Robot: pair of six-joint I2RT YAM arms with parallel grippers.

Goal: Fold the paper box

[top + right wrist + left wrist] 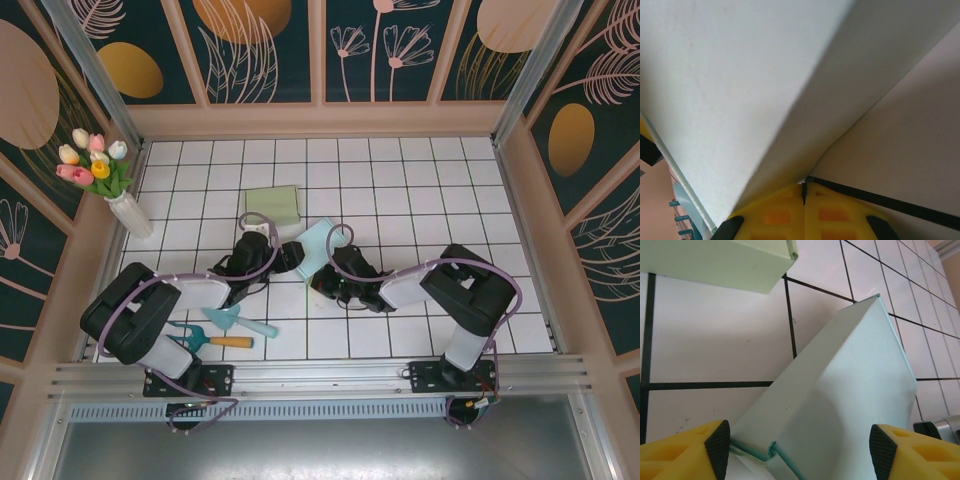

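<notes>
Pale-blue paper box [314,243] sits between the parted left jaws; right jaws closed at its edge.

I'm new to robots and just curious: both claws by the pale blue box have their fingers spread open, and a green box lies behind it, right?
Not both: the right wrist view shows the right gripper shut. The left gripper is spread open by the pale blue box, and the green box lies behind it.

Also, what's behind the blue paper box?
Behind the blue paper box, a pale green box lies on the white tiled table, apart from it. The tiles directly under the blue paper box are covered by its panels.
</notes>
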